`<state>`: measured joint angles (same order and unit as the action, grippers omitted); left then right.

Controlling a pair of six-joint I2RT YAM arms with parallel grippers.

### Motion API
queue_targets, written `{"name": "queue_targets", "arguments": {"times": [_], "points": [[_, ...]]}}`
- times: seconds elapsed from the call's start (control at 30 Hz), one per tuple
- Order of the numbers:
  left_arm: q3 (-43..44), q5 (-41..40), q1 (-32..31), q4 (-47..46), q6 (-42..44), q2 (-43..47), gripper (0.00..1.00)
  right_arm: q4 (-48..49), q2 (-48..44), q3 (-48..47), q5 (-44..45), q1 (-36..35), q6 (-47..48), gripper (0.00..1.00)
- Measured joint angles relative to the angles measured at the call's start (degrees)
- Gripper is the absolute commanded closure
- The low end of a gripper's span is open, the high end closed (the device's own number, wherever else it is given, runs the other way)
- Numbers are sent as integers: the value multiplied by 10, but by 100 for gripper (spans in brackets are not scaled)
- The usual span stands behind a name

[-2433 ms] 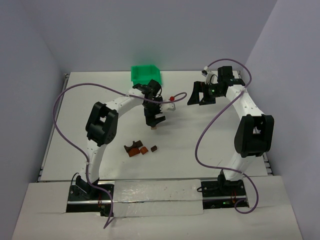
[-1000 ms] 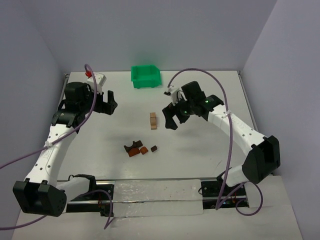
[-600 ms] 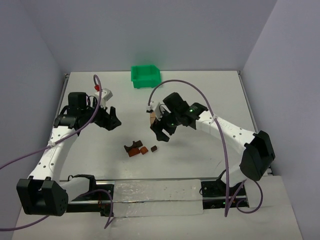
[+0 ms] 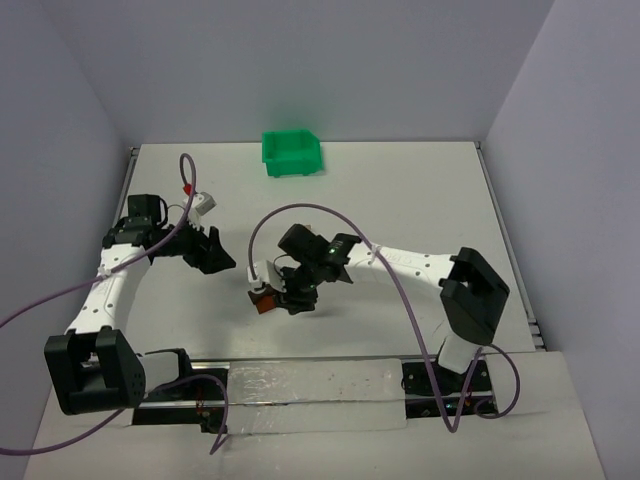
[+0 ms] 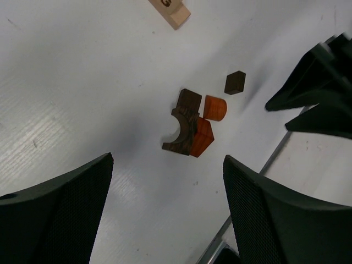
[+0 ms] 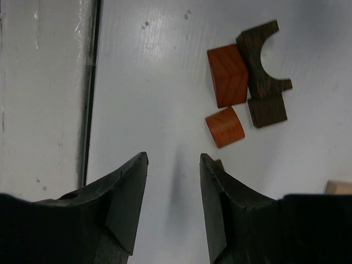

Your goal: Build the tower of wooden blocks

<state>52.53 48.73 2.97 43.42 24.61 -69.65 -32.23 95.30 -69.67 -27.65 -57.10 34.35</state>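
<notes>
The wood block tower is only a tan block (image 5: 171, 12) at the top edge of the left wrist view; my right arm hides it from above. The loose blocks lie together: a dark arch (image 6: 261, 60), a reddish cube (image 6: 227, 74), a dark cube (image 6: 267, 111) and a reddish rounded piece (image 6: 224, 126). A small dark cube (image 5: 235, 82) lies apart. My right gripper (image 6: 173, 159) (image 4: 288, 298) hangs low beside this cluster, jaws narrowly apart over bare table, nothing between them. My left gripper (image 5: 168, 159) (image 4: 212, 252) stands wide open to the left, holding nothing.
A green bin (image 4: 292, 152) stands at the back of the table. A metal rail (image 6: 91, 82) runs along the near table edge, close to my right gripper. A reddish block (image 4: 263, 303) peeks out left of the right wrist.
</notes>
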Motion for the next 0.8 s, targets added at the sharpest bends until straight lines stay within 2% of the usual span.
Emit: {"name": "queue_targets", "arguments": {"times": [0.4, 0.8], "points": [[8, 42, 6, -3, -5, 23, 12, 1, 111, -49, 11, -16, 156, 49], [7, 56, 13, -4, -2, 29, 12, -14, 159, -80, 34, -16, 212, 43]]}}
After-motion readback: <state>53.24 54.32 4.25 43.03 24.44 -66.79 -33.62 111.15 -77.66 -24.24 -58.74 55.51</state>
